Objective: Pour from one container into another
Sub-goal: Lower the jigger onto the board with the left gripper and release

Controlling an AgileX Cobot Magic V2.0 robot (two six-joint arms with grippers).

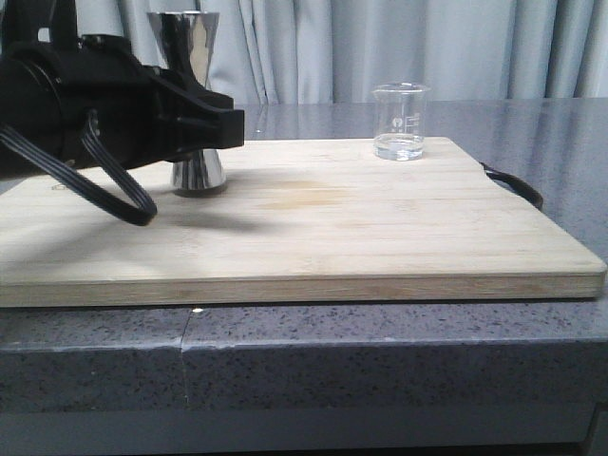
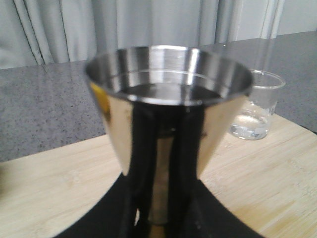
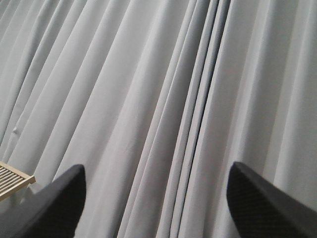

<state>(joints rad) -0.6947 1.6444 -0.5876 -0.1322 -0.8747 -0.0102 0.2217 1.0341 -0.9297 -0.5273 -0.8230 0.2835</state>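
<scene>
The left gripper (image 1: 223,128) is at the jigger (image 1: 187,43), far-left on the board (image 1: 313,237); its jaws pinch it. The beaker (image 1: 400,122) (far right) awaits the right gripper (image 3: 156,198), jaws spread.

Mirror-polished steel jigger (image 1: 193,95), left on board, with black and gold reflections. Clear glass beaker (image 1: 400,121), far right, with white printed marks. Pale bamboo board (image 1: 313,237) with fine grain and a darker tan patch near centre. Speckled dark grey countertop (image 1: 380,366). Plain pale grey pleated curtain (image 3: 158,99). Matte black left gripper (image 1: 214,123) and black cables (image 1: 104,185).
</scene>
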